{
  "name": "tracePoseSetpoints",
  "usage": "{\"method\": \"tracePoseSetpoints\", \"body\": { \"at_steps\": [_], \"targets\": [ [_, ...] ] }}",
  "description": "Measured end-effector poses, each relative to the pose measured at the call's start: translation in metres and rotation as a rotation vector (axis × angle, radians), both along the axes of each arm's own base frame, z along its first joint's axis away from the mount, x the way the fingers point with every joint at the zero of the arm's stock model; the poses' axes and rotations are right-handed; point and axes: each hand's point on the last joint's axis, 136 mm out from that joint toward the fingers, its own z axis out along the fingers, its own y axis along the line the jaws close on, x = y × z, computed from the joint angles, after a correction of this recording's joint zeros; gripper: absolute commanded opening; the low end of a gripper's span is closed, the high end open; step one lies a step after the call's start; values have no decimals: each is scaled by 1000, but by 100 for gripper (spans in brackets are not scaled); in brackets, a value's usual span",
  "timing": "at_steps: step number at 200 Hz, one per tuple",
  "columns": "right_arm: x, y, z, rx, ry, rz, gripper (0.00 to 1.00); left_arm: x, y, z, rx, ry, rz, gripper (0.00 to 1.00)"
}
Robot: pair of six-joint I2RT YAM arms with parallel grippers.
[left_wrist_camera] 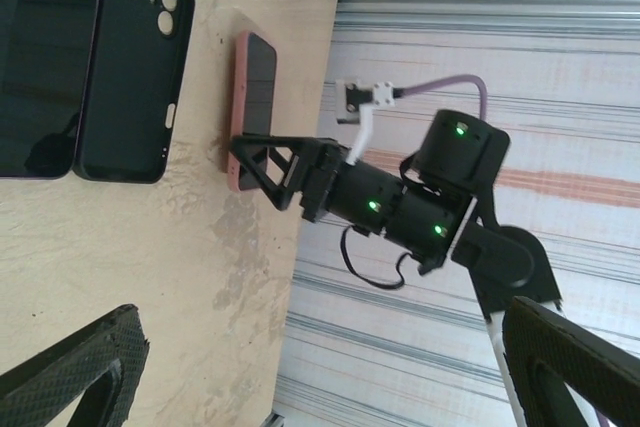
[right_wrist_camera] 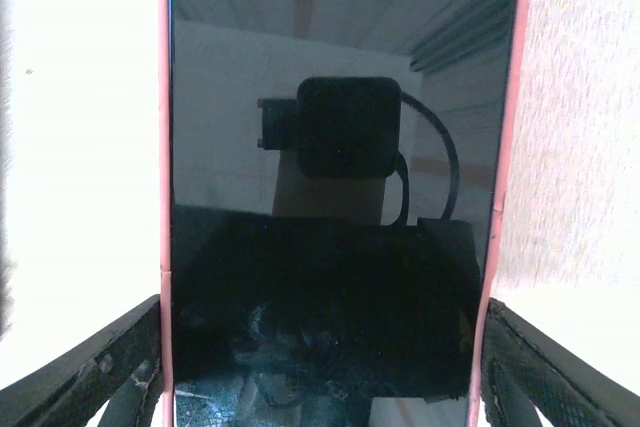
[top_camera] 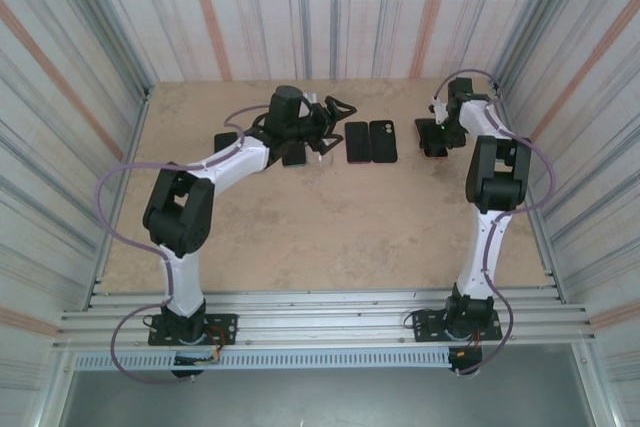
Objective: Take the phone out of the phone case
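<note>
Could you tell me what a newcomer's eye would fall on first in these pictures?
Most striking is the phone in a pink case at the far right of the table, its dark screen full of reflections, the right fingers flanking its long edges. Mid-table, two black slabs lie side by side, the open left fingers beside them.

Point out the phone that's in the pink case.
The phone between the right gripper's fingers, at the row's right end; the black phone and empty black case mid-table show no pink.
</note>
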Motion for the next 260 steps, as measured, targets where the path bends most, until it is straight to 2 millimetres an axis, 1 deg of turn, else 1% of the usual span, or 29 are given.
{"method": "tracePoseSetpoints", "body": {
  "at_steps": [29, 61, 94, 113, 123, 151, 171, 181, 194, 218, 246, 260],
  "targets": [
    [-9, 5, 13, 84, -48, -24, 47, 4, -4, -6, 3, 7, -7, 94],
    [-22, 15, 21, 179, -78, -40, 47, 12, -12, -2, -7, -8, -19, 92],
    [-37, 33, 26, 293, -99, -41, 46, 15, -26, -5, 18, -25, -48, 92],
    [-46, 46, 36, 374, -121, -44, 46, 18, -38, -7, 44, -43, -76, 90],
    [-47, 51, 44, 407, -143, -44, 45, 20, -44, -8, 53, -53, -88, 90],
    [-47, 62, 72, 464, -215, -23, 47, 25, -60, -21, 78, -52, -118, 88],
    [-51, 67, 78, 461, -225, -13, 48, 21, -64, -36, 99, -27, -131, 88],
    [-54, 68, 76, 448, -219, -14, 53, 19, -65, -40, 108, -17, -135, 88],
    [-59, 67, 70, 410, -204, -18, 68, 17, -65, -42, 121, -16, -143, 89],
    [-63, 65, 58, 325, -173, -55, 81, 17, -64, -45, 131, -24, -147, 89],
    [-66, 75, 49, 229, -147, -104, 86, 16, -55, -49, 148, -21, -142, 89],
    [-66, 83, 45, 187, -134, -136, 91, 16, -49, -49, 153, -18, -135, 89]
  ]
}}
